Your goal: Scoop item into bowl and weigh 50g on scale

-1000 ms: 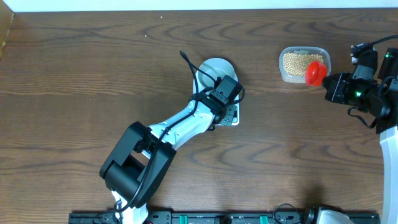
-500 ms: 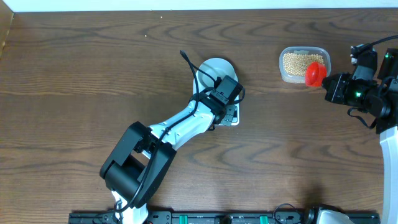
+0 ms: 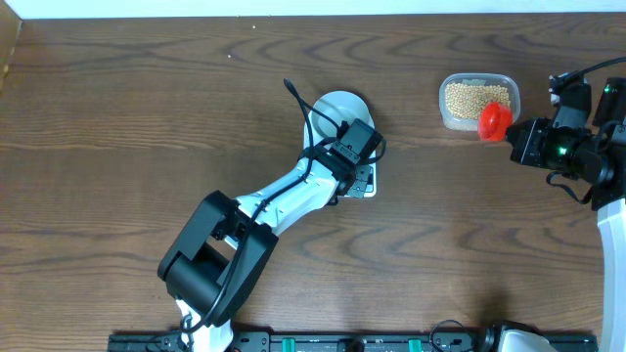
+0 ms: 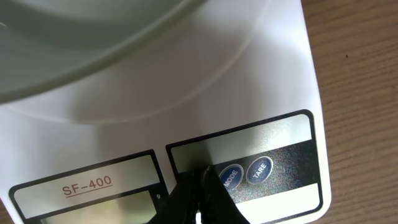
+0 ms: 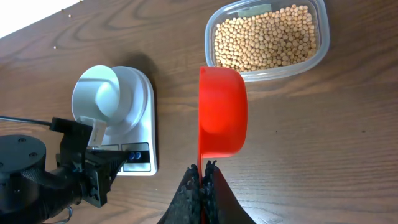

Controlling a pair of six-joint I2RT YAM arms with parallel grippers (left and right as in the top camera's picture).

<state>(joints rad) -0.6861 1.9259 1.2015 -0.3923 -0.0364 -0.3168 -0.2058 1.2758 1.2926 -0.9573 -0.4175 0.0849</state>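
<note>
Overhead, the small pale grey-white round bowl [image 3: 337,105] sits on the flat white digital scale [image 3: 368,186], well left of the clear plastic tub [image 3: 450,123] of beige-yellow beans [image 3: 474,96]; at the left wrist, the left gripper [image 4: 200,175], fingers together, meets the panel just left of the round blue MODE button [image 4: 229,177] (best pressed lightly and squarely); at the right wrist, the right gripper [image 5: 202,168], clamped on the red plastic scoop [image 5: 222,112], should hold it level.

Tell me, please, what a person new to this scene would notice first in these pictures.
The round red plastic scoop stands out most: the right gripper is shut on its handle, beside the clear plastic tub of small beige-yellow beans, at the far right of the wooden table. Near the middle, the shut left gripper has its tips beside the round buttons of the flat white digital scale, which carries a small pale grey-white bowl.
</note>
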